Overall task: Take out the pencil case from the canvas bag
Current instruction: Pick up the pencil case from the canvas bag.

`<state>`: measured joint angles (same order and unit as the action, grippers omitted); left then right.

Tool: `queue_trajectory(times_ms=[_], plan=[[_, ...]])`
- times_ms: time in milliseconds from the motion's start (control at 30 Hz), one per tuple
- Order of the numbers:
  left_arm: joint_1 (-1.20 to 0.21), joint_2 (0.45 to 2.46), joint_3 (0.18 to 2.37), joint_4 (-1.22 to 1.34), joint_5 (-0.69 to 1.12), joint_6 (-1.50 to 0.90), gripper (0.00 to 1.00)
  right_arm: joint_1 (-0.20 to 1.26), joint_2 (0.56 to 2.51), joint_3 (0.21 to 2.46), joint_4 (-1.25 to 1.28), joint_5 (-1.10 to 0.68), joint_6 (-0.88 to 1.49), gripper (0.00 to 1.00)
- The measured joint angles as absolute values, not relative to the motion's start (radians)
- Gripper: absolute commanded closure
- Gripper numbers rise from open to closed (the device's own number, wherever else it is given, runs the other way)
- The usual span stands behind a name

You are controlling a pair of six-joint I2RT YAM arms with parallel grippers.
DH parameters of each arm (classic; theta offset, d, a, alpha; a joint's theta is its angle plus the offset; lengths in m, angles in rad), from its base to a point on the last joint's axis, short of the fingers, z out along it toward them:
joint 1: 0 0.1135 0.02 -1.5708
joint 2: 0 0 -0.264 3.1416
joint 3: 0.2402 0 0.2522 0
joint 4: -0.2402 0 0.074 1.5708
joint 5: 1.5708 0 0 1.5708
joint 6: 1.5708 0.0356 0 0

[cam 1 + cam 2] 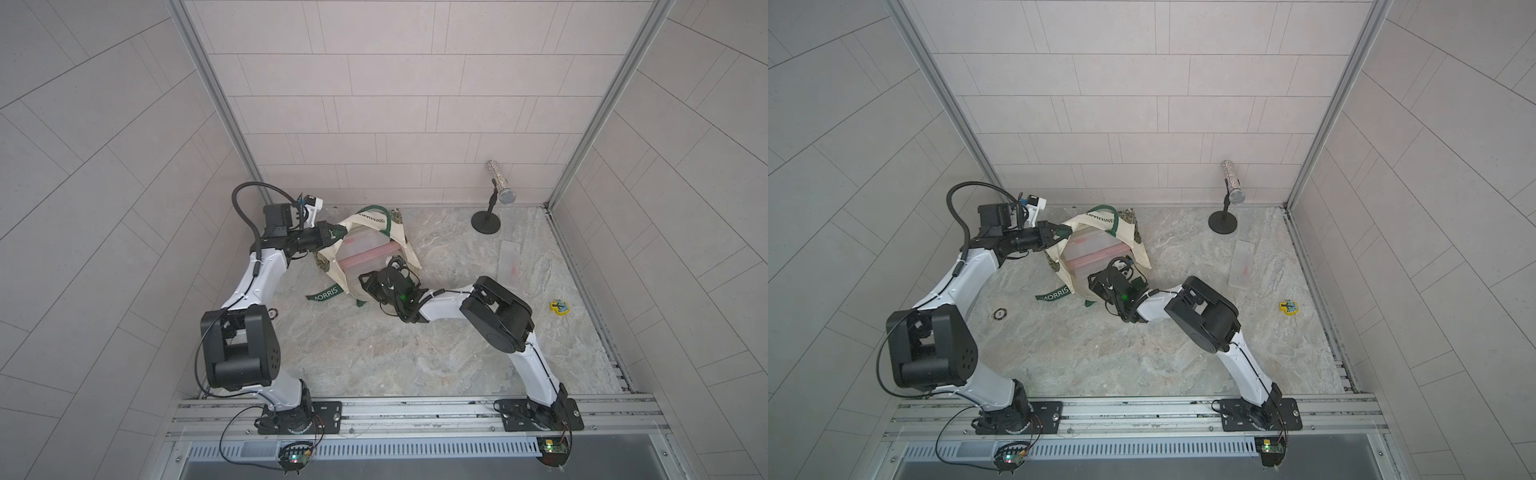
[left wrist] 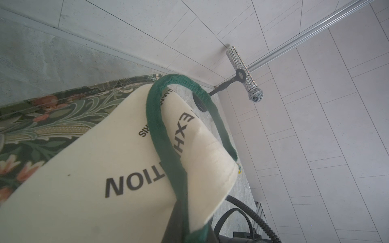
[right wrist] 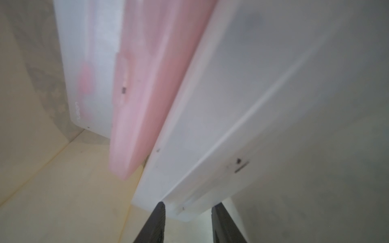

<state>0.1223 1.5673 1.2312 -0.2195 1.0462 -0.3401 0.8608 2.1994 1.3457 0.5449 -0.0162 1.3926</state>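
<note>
While the left gripper (image 1: 331, 233) clamps the rim of the canvas bag (image 1: 410, 257), the right gripper (image 3: 187, 207) straddles a corner of the pencil case (image 3: 252, 105) inside it; clenched or not, cannot tell. Risk: corner hold may slip off smooth plastic.

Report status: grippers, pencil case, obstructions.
Left gripper shut on rim of cream canvas bag, holding it open. Right gripper astride frosted white plastic pencil case inside, grip unconfirmed. Pink flat case crowding alongside.
</note>
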Motion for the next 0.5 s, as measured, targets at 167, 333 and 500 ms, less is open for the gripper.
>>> queue_trajectory(times_ms=[167, 333, 500], plan=[[0.122, 1.567, 1.228, -0.212, 1.044, -0.348, 1.00, 0.811, 2.199, 1.431, 0.518, -0.059, 1.345, 0.50], [0.122, 1.571, 1.225, -0.197, 1.038, -0.352, 1.00, 0.779, 2.200, 1.456, 0.496, -0.099, 1.349, 0.50], [0.122, 1.571, 1.225, -0.192, 1.039, -0.360, 1.00, 0.776, 2.200, 1.448, 0.433, -0.104, 1.358, 0.49]])
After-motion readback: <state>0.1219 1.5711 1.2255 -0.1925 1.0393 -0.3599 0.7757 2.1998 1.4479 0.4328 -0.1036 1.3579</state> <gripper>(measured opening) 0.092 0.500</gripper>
